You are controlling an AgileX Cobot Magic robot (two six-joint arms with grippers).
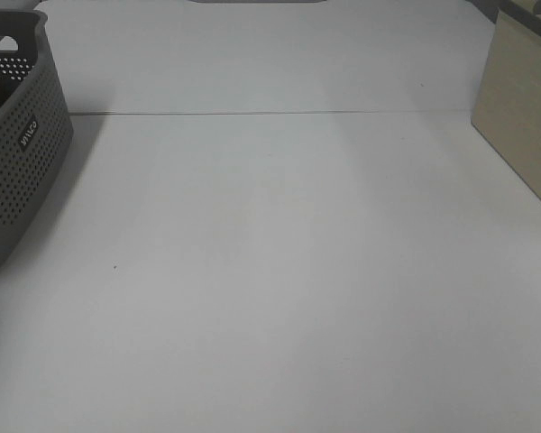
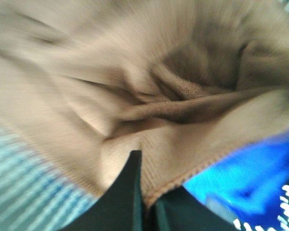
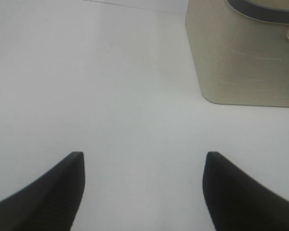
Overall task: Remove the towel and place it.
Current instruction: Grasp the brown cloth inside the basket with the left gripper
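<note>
Left gripper (image 2: 145,202) has its dark jaws nearly together, pinching the hem of the towel (image 2: 149,72), which lies bunched in folds; the view is blurred. Just beside the cloth sits something bright blue (image 2: 245,178), against a perforated wall, and a pale striped surface (image 2: 19,163) lies on its other side. In the high view, the grey basket (image 1: 27,171) stands at the table's (image 1: 288,271) left edge. A beige box (image 1: 523,117) stands at the right edge, with bare white tabletop between. Right gripper (image 3: 143,187) hangs over that tabletop, jaws wide apart, holding nothing.
</note>
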